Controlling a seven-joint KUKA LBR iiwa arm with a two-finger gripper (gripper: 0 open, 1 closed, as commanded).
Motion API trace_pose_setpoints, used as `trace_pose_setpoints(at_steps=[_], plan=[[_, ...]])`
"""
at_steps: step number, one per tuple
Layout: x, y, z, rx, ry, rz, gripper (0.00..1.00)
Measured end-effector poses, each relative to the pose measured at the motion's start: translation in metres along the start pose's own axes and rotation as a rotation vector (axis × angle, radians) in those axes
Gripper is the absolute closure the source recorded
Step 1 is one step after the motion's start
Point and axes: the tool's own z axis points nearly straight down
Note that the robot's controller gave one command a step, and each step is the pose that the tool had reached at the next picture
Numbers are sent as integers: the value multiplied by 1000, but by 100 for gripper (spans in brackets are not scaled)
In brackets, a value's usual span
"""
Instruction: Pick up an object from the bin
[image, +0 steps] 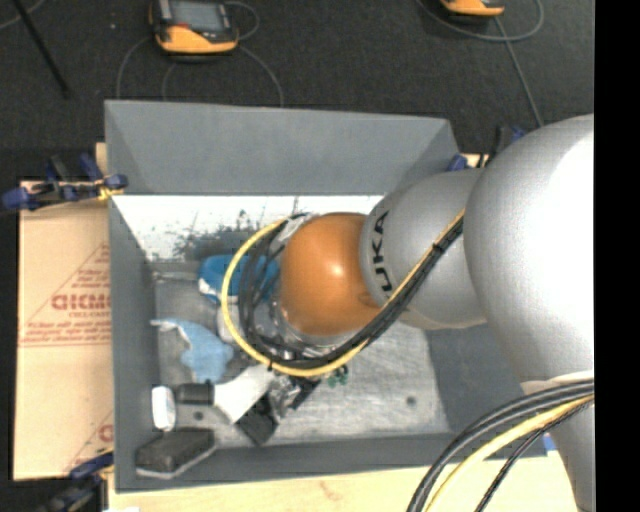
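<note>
under the orange cover (320, 275) the gripper (283, 388) sits low near the middle of the bin (130, 330), just beside a white scrap (235, 395) and a small black block (258, 427) (claw wide or narrow, i cannot tell), which looks light, stiff and smooth, best pinched across its short sides.

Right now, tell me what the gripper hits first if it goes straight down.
Most likely the blue cloth near the middle of the bin; depth under the gripper is unclear.
</note>
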Motion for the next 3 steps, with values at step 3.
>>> trace_pose_setpoints(at_steps=[3], plan=[[2,0,-7,-2,7,1,100]])
